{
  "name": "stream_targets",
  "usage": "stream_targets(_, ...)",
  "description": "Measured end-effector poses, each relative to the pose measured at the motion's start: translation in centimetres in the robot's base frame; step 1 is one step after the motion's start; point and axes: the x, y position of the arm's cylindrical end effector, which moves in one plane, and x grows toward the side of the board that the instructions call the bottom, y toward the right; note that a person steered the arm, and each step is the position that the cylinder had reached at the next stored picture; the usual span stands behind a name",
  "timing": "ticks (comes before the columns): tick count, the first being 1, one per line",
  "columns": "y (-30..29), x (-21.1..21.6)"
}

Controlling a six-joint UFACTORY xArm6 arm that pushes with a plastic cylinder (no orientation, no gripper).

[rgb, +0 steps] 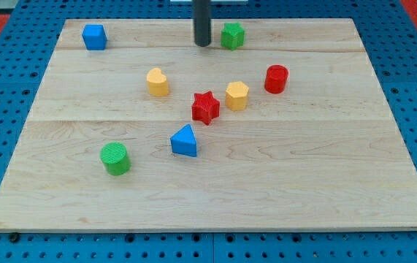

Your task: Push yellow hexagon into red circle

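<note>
Camera view. A pale wooden board (215, 190) lies on a blue perforated table (4, 80). The dark rod (202, 18) comes down from the view's top and ends in the tip (203, 45), which stands on the board near its top edge. The rod is bare and carries nothing; the tip touches no block.

Blocks near the tip: a green star (231, 35) stands just to the view's right of the tip, close beside it but apart. A blue cube (94, 36) sits well to the view's left, by the board's top-left corner.

Task blocks: the yellow hexagon (236, 95) rests near the board's centre, below the tip and slightly to the view's right, well apart from it. The red circle (276, 78), an upright cylinder, stands to the right of and a little above the yellow hexagon; a narrow strip of bare board separates the two.

Other blocks: a red star (205, 107) lies just to the left of the yellow hexagon and slightly lower, very close to it; whether they touch cannot be told. A second yellow block (158, 82), rounded with a notch on top, stands further to the left. A blue triangle (185, 141) sits below the red star. A green cylinder (115, 158) stands toward the board's lower left, apart from all others.
</note>
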Motion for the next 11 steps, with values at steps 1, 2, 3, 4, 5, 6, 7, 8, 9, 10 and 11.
stream_targets(1, -1.0, 2.9)
stream_targets(2, -4.7, 6.1)
stream_targets(3, -5.9, 6.8)
stream_targets(4, -5.7, 8.4)
stream_targets(5, -4.0, 10.9)
stream_targets(6, -0.4, 12.6)
stream_targets(7, 0.9, 15.3)
stream_targets(8, 4.6, 15.6)
stream_targets(9, 10.2, 15.6)
stream_targets(10, 13.0, 15.6)
stream_targets(11, 14.0, 15.4)
